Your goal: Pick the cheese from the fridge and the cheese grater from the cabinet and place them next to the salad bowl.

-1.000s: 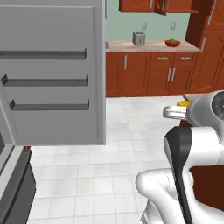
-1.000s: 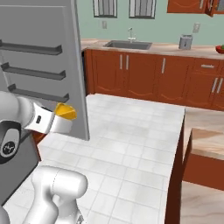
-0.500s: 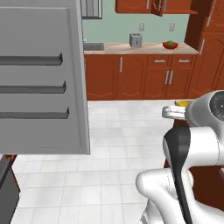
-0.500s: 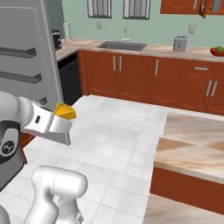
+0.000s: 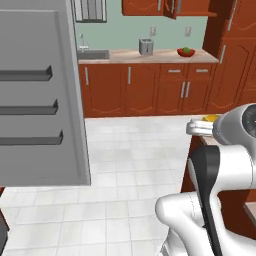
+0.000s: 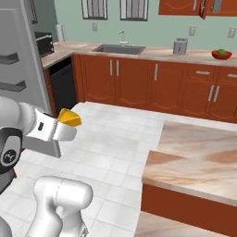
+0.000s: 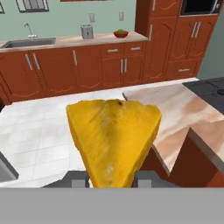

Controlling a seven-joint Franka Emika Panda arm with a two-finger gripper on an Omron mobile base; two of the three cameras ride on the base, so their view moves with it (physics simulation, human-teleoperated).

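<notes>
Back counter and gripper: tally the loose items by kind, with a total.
Cheese, held in the gripper: 1
Salad bowl: 1
Toaster: 1
Total: 3

A kitchen with pale green walls [image 6: 69,18] and a white tiled floor [image 5: 135,150]. Reddish-brown base cabinets [image 6: 139,83] line the far wall under a tan counter [image 6: 152,52], a sink [image 6: 119,48] at 11 o'clock, a toaster [image 6: 180,46] at 1. An island worktop [image 6: 199,157] sits at 3 o'clock.
</notes>
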